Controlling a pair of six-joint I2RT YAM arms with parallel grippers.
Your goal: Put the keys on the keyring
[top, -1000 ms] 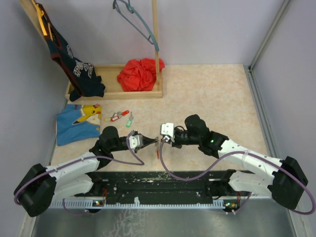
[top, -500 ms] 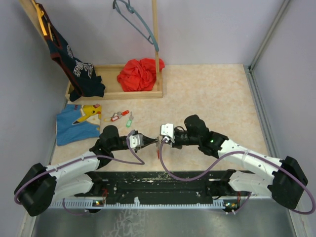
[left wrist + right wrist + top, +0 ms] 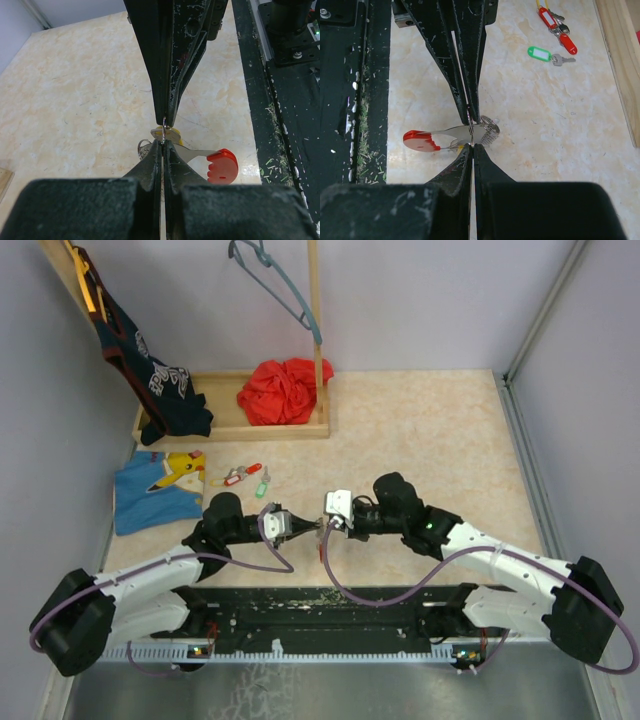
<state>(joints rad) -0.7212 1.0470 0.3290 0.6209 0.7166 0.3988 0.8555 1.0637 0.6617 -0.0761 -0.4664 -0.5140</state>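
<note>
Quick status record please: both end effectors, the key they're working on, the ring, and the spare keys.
left end effector: shut, tip to tip with the right
right end effector: shut
red-headed key: blade at the meeting tips
keyring: beside that blade
grip: cannot tell which holds what
spares: green-tagged key, red-tagged keys, on the table

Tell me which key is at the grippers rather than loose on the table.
The red-headed key, at the meeting tips of the left gripper and right gripper; the green-tagged key and red-tagged keys lie apart.
</note>
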